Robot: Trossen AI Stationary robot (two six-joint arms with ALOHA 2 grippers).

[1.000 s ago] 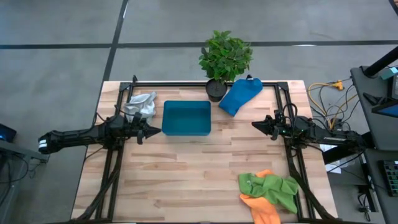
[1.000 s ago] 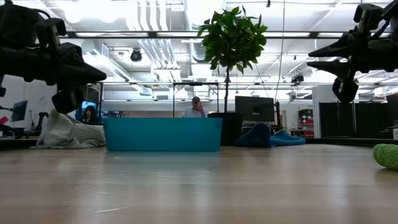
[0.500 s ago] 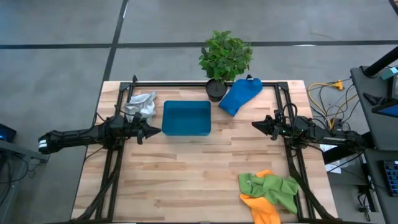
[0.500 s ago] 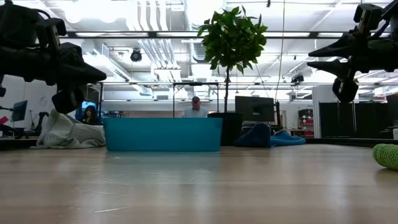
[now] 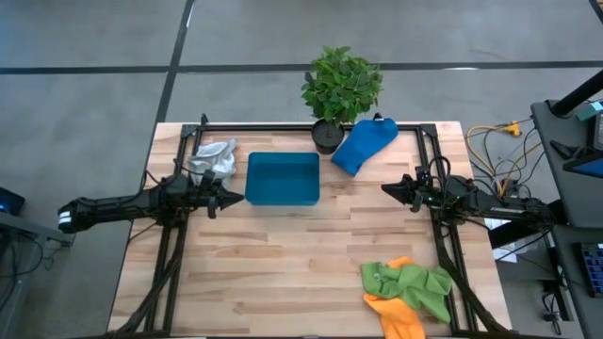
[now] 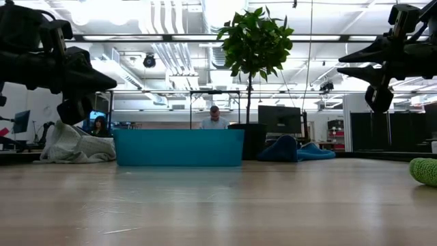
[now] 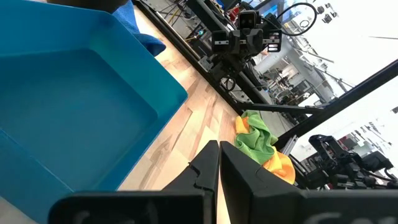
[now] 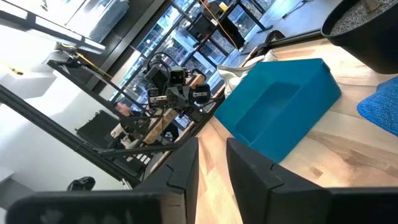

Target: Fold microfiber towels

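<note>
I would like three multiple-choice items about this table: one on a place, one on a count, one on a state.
1. What lies on the orange towel?
A. green towel
B. tray
C. plant

2. How many towels are on the table?
A. two
B. four
C. six

3. How is the left gripper?
A. shut on a towel
B. wide open
C. shut, empty

Answers:
1 A: green towel lies over orange towel.
2 B: those, plus grey towel and blue towel.
3 C: left gripper hovers beside the tray, fingers together.
</note>
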